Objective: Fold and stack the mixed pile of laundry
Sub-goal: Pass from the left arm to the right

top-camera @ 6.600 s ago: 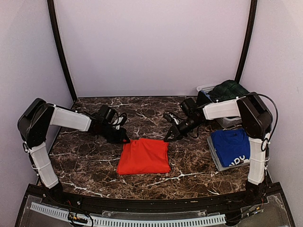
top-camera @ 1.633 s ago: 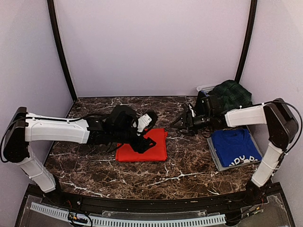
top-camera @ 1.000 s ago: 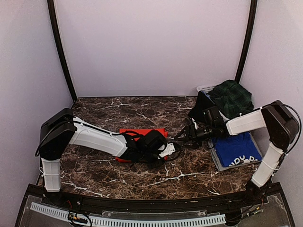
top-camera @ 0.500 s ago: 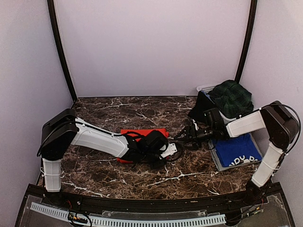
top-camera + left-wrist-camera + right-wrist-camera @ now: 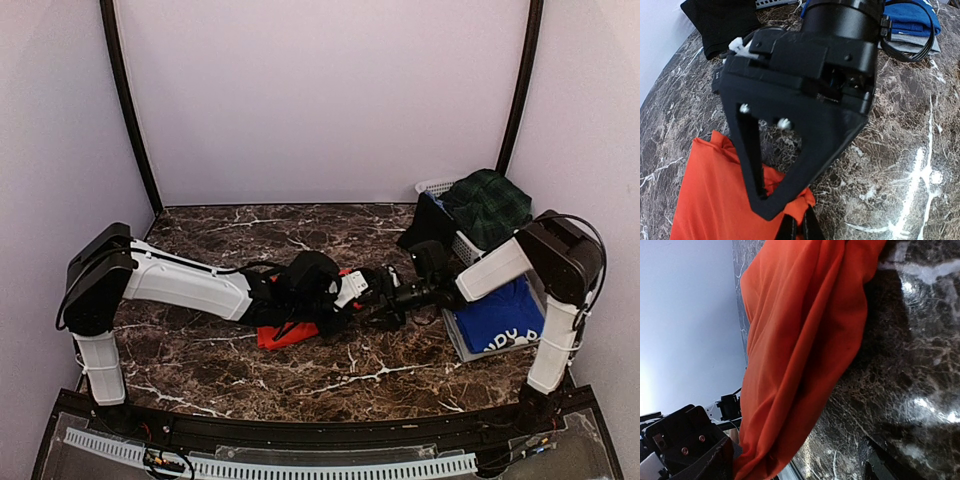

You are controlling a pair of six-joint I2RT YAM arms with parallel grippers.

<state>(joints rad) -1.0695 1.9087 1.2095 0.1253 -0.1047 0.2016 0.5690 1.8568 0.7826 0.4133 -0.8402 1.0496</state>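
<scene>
The left jaws are clenched on a corner of the red-orange T-shirt (image 5: 710,200), which trails from them in a loose bunch onto the marble bench (image 5: 200,350). The right jaws stand spread wide and grip nothing, and the same shirt hangs in folds just ahead of them, in the gap between their two tips. I count one red-orange T-shirt, one royal blue T-shirt (image 5: 495,318) lying folded on one grey tray (image 5: 922,46) behind the right jaws, one tartan skirt (image 5: 490,205) heaped on one white basket (image 5: 436,187), and one black garment (image 5: 425,225) beside that basket. Only the overhead view takes in the skirt. Only the left wrist view shows the pinch itself, with the right arm's black wrist looming just above it. The right wrist view gives shirt folds and marble.
</scene>
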